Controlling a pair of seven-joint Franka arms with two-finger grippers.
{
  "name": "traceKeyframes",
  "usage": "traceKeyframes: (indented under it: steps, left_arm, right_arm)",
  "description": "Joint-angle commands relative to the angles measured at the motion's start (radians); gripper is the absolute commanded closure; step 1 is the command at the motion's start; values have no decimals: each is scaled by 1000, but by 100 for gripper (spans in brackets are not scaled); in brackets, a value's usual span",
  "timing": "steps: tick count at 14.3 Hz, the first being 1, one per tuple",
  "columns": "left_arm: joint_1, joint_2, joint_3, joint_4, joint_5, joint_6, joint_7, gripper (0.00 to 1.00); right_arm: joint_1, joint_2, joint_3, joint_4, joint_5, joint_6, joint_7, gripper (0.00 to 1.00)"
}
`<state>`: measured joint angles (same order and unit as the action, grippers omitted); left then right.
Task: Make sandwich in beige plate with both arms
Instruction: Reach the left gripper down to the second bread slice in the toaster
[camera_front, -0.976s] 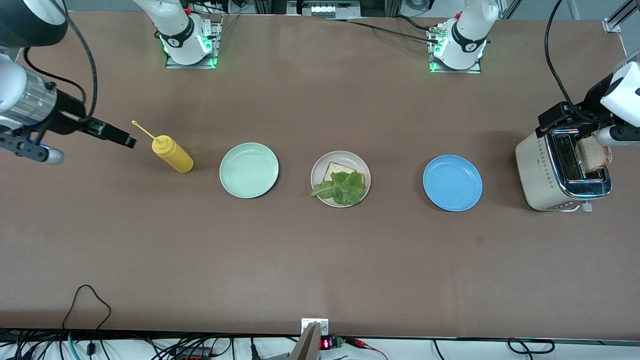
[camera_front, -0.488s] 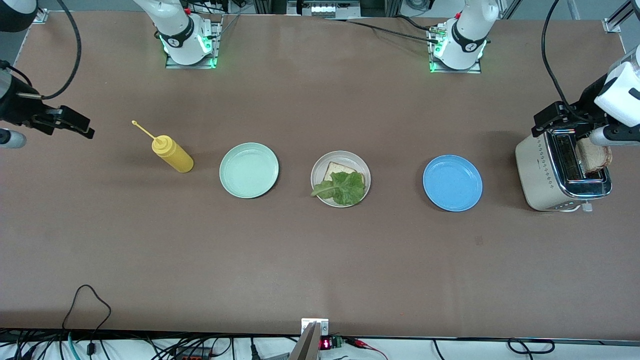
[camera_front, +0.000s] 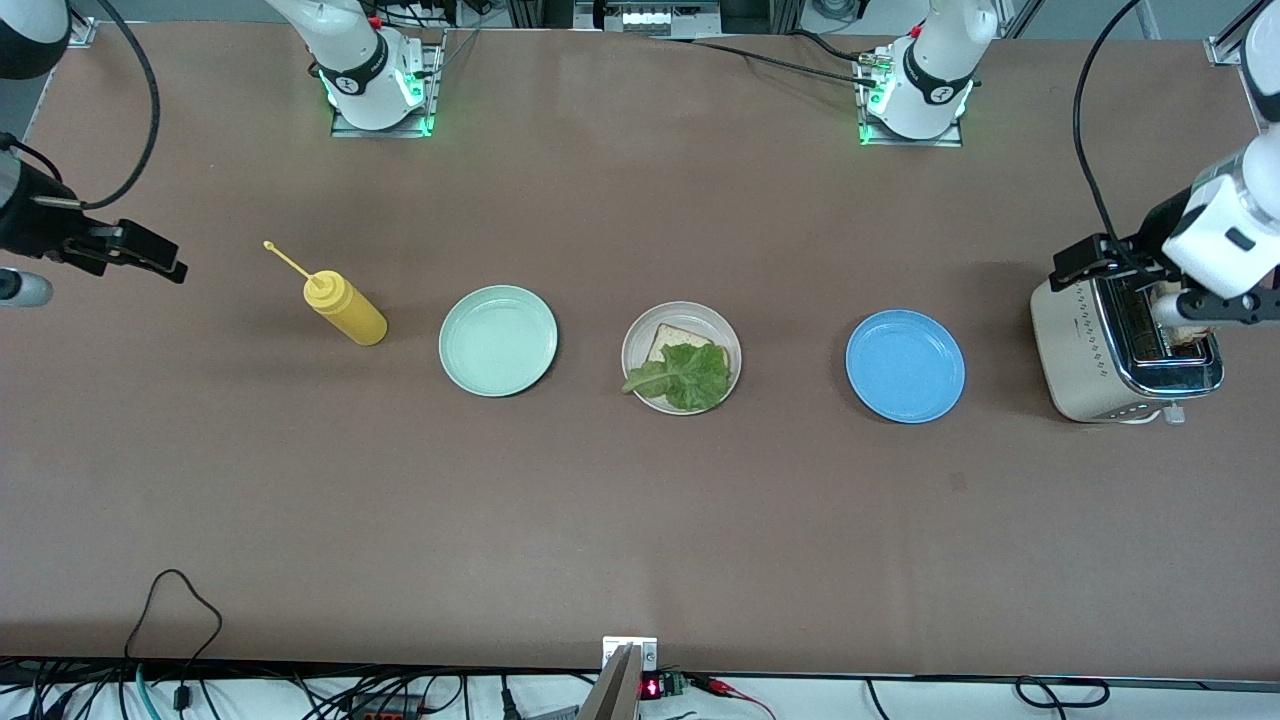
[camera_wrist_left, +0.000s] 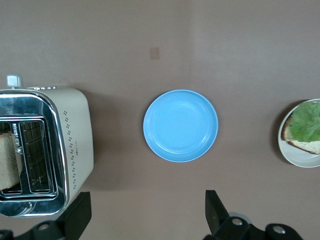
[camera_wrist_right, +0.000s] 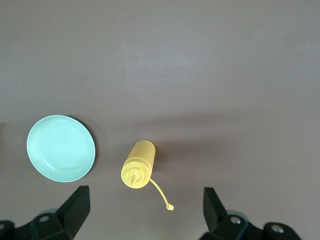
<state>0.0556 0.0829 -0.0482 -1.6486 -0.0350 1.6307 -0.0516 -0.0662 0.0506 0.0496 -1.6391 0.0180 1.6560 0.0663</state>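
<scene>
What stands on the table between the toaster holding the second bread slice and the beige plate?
Only the blue plate lies between the toaster and the beige plate; it is flat and empty, so nothing visible blocks a lifted slice.

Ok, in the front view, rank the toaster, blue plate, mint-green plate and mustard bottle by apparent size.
1. Toaster.
2-3. Blue plate and mint-green plate: they look about alike, so no ranking.
4. Mustard bottle.

Brown matte tabletop (camera_front: 640, 520) under even, soft light.
Black cables (camera_front: 180, 600) trail along the table's edge nearest the front camera, beside a small red digital readout (camera_front: 650, 688); metal framing and more wiring (camera_front: 640, 15) line the edge where the bases stand.
</scene>
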Motion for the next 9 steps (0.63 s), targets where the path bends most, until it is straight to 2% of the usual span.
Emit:
traceKeyframes:
  steps: [1,3,9]
  left_arm:
    - [41,78,13,62,59,-11,10,0]
    - [78,126,13,102,119,-12,15,0]
    - [246,222,11,110,115,44,50,0]
  right_arm:
    - [39,0,-24,2,-24,-13,-3,0]
    - [34,3,-22,4,-36,-13,1,0]
    - [32,5,-22,5,-36,-19,6,0]
